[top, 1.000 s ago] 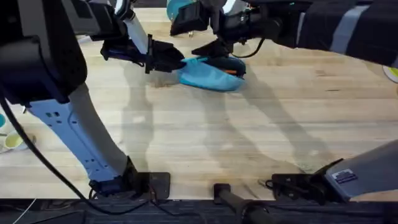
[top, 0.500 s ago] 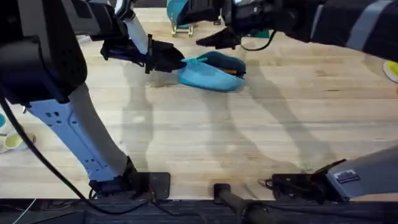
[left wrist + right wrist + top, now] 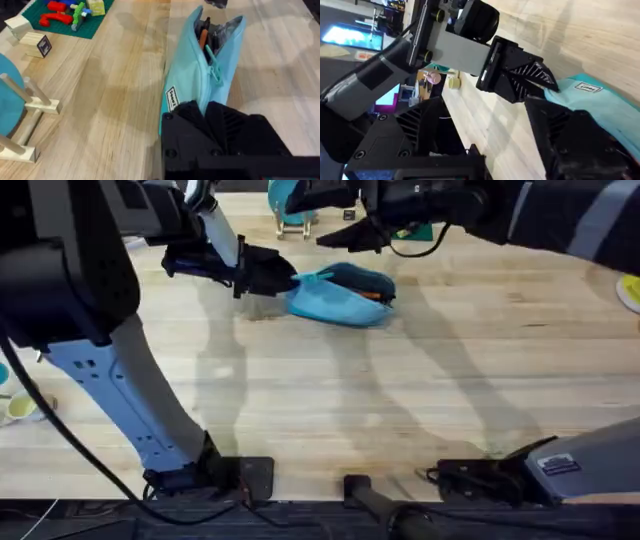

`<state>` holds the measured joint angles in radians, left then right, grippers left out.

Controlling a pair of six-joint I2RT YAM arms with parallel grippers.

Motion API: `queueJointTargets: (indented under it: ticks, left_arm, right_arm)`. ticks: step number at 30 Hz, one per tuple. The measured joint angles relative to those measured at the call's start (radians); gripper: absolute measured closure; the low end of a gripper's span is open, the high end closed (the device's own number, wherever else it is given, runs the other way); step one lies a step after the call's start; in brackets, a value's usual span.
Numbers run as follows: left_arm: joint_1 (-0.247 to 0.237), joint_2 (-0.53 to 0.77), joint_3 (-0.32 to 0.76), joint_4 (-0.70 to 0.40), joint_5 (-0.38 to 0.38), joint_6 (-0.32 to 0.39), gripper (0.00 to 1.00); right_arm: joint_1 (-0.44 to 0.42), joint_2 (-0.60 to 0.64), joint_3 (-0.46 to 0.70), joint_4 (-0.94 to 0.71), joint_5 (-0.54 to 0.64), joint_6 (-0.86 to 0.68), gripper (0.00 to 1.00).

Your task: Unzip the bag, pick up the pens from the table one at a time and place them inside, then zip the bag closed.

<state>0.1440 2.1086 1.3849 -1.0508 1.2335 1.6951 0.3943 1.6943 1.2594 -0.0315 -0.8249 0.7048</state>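
Observation:
The light blue bag (image 3: 335,302) lies on the table (image 3: 400,400) at the back centre, its zipper open. An orange pen (image 3: 372,295) lies inside it; in the left wrist view the pen (image 3: 203,36) pokes from the open mouth of the bag (image 3: 192,80), just beyond the teal pull tab (image 3: 215,72). My left gripper (image 3: 275,278) is shut on the bag's left end. My right gripper (image 3: 342,240) hovers open behind and above the bag, holding nothing. In the right wrist view the left gripper (image 3: 540,82) pinches the labelled end of the bag (image 3: 600,100).
A round teal disc on a wooden stand (image 3: 290,205) stands just behind the bag. In the left wrist view a green mat with coloured blocks (image 3: 60,15) and a small wooden block (image 3: 37,44) lie beyond the stand (image 3: 30,107). Cups (image 3: 15,405) sit at the left edge.
My right gripper has lifted off the bag's open mouth and drawn back toward the far edge. The left gripper and bag have stayed put.

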Motion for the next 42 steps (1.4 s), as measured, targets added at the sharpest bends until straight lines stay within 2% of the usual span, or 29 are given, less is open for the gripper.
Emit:
queueJointTargets:
  ticks: [6, 18, 19, 26, 32, 42]
  left_arm:
    - [0.000, 0.000, 0.000, 0.000, 0.000, 0.000, 0.959]
    - [0.000, 0.000, 0.000, 0.000, 0.000, 0.000, 0.959]
    - [0.000, 0.000, 0.000, 0.000, 0.000, 0.000, 0.959]
    - [0.000, 0.000, 0.000, 0.000, 0.000, 0.000, 0.959]
    - [0.000, 0.000, 0.000, 0.000, 0.000, 0.000, 0.959]
    - [0.000, 0.000, 0.000, 0.000, -0.004, 0.000, 0.959]
  right_arm:
    - [0.000, -0.010, 0.000, -0.036, 0.003, -0.056, 0.006]
    - [-0.052, -0.195, 0.015, -0.394, 0.139, -0.285, 0.006]
    - [-0.066, -0.244, 0.067, -0.577, 0.215, -0.408, 0.006]
    - [-0.052, -0.248, 0.173, -0.793, 0.380, -0.596, 0.006]
    - [-0.022, -0.248, 0.252, -0.856, 0.508, -0.714, 0.006]
    - [-0.011, -0.248, 0.268, -0.869, 0.579, -0.815, 0.005]
